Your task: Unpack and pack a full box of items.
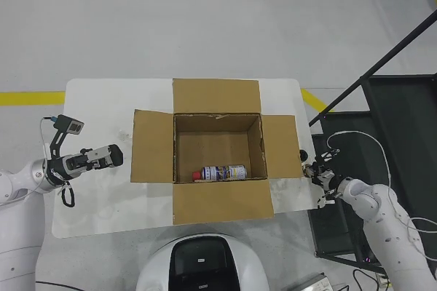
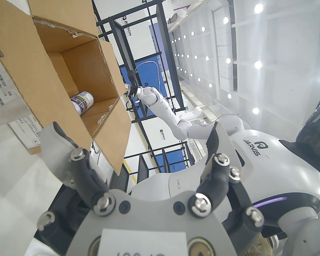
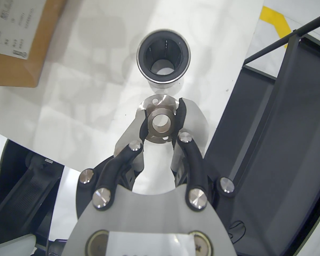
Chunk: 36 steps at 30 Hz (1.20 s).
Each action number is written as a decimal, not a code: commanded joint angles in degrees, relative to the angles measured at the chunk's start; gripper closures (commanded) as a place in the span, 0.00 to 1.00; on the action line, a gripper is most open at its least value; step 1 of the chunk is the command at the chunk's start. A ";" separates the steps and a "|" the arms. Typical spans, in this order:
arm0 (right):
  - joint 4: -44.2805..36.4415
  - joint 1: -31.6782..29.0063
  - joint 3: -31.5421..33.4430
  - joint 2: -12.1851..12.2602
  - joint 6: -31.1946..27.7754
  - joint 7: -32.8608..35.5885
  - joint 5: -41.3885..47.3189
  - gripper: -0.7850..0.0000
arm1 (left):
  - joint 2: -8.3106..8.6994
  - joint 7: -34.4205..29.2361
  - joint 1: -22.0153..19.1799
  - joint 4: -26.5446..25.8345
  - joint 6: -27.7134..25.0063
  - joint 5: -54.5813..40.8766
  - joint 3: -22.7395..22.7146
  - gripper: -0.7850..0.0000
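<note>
1. Looks like the packing half of the job, still under way: in the open cardboard box (image 1: 151,145), between the two claws, just one can (image 1: 222,172) so far, lying on its side against the wall nearest the robot.
2. Clenched in the right claw (image 3: 161,120): a flanged metal ring (image 3: 157,102), pinched by its raised hub between two black pads. Hard to tell whether set down on the white counter (image 3: 109,41) or held just above it.
3. Just beyond that claw's tips, apart from the ring: a black sleeve (image 3: 163,61) standing on end, hollow, with a bright metal rim.
4. On the far side of the box from the right claw: the left claw (image 2: 134,137), released, empty, spread wide, pointed toward the box and well short of the can.
5. Next, probably: carrying the ring over to the box, then letting go of it inside. Calls for a lift over a tall wall and a grip kept on the raised hub until the ring is inside.
6. Textures: box of brown corrugated board, ragged along the torn flap edges, printed labels outside; can smooth, glossy, cylindrical, red-capped; ring flat, round, dull steel with small holes; counter smooth, matte white.
</note>
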 commanded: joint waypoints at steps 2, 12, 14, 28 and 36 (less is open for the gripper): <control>-5.11 -3.68 3.94 0.47 -1.46 0.61 3.02 1.00 | 0.00 0.00 0.00 0.00 0.00 0.00 0.00 0.00; -18.78 -10.20 10.11 0.87 -4.13 -2.02 8.81 1.00 | 0.00 0.00 0.00 0.00 0.00 0.00 0.00 0.00; -20.93 -9.57 9.45 0.90 -4.65 -1.71 8.72 1.00 | 0.00 0.00 0.00 0.00 0.00 0.00 0.00 0.00; -27.89 3.27 -8.76 0.18 -3.72 5.40 1.99 1.00 | 0.00 0.00 0.00 0.00 0.00 0.00 0.00 0.00; -22.63 13.77 -21.31 -1.34 -1.02 8.67 -2.79 1.00 | 0.00 0.00 0.00 0.00 0.00 0.00 0.00 0.00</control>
